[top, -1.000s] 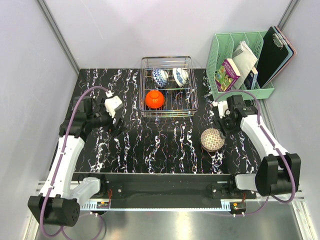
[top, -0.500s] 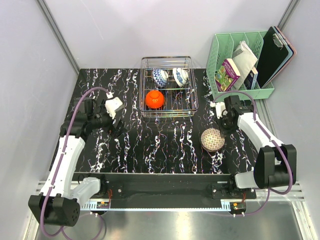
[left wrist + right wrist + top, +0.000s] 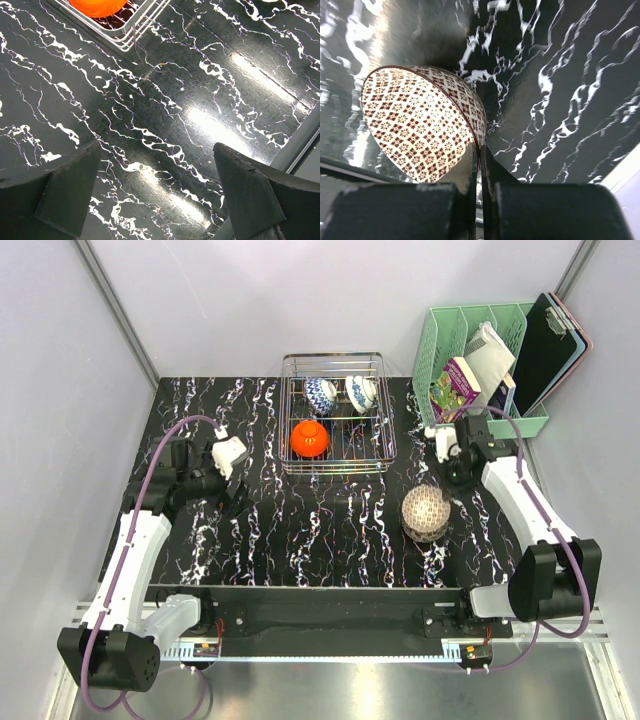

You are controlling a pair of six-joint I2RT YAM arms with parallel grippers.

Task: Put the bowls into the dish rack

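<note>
A pinkish net-patterned bowl (image 3: 425, 511) (image 3: 420, 120) is being lifted off the black marble table, right of centre. My right gripper (image 3: 451, 480) (image 3: 480, 151) is shut on its rim, one finger inside and one outside. The silvery wire dish rack (image 3: 384, 445) (image 3: 135, 35) stands at the back centre. It holds two blue-and-white bowls (image 3: 320, 395) (image 3: 361, 392) on edge and an orange-red bowl (image 3: 310, 438) (image 3: 97, 5). My left gripper (image 3: 233, 500) (image 3: 157, 152) hangs open over bare table, left of the rack, with nothing between its fingers.
A mint-green slotted organiser (image 3: 520, 423) with books and a dark clipboard (image 3: 548, 348) stands at the back right, just behind my right arm. Grey walls close in the table on the left, back and right.
My right gripper has shut on the patterned bowl's rim and tipped the bowl up, drawing back a little. The left arm has not moved.
</note>
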